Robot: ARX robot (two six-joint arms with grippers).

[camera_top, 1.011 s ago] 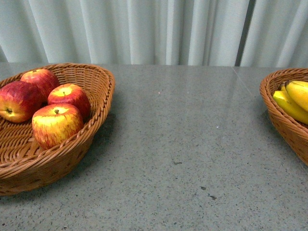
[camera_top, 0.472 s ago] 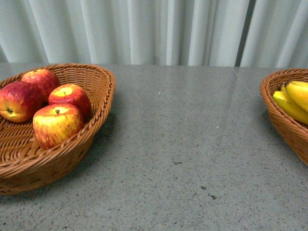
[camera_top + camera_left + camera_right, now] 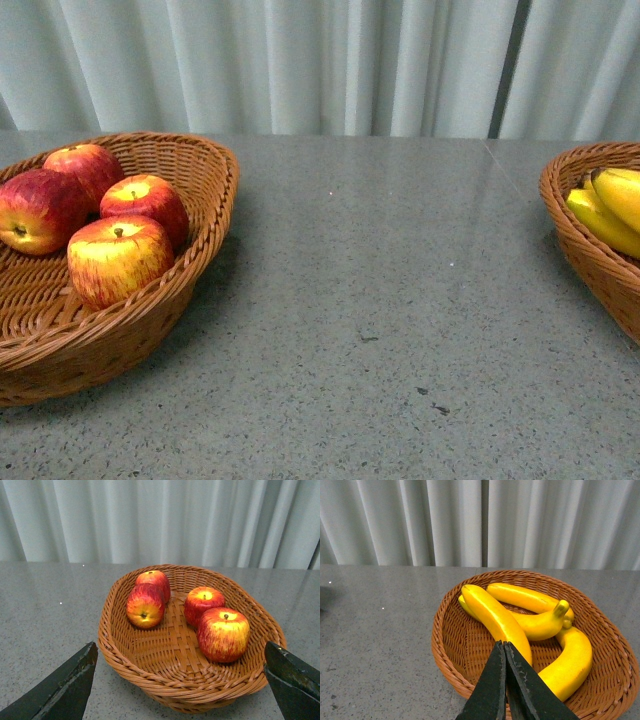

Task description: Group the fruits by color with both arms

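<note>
Several red-and-yellow apples (image 3: 118, 257) lie in a wicker basket (image 3: 150, 310) at the table's left; the left wrist view shows the same apples (image 3: 223, 634) in that basket (image 3: 165, 682). My left gripper (image 3: 182, 680) is open, its black fingers (image 3: 65, 687) spread wide on either side of the basket's near rim, nothing between them. Yellow bananas (image 3: 608, 210) rest in a second basket (image 3: 590, 260) at the right edge. In the right wrist view several bananas (image 3: 495, 617) fill that basket (image 3: 450, 655). My right gripper (image 3: 504, 652) is shut and empty above its near rim.
A grey speckled table (image 3: 400, 300) stretches between the two baskets, with a few small dark marks (image 3: 440, 408) near the front. A pale pleated curtain (image 3: 320, 60) closes off the back. Neither arm shows in the front view.
</note>
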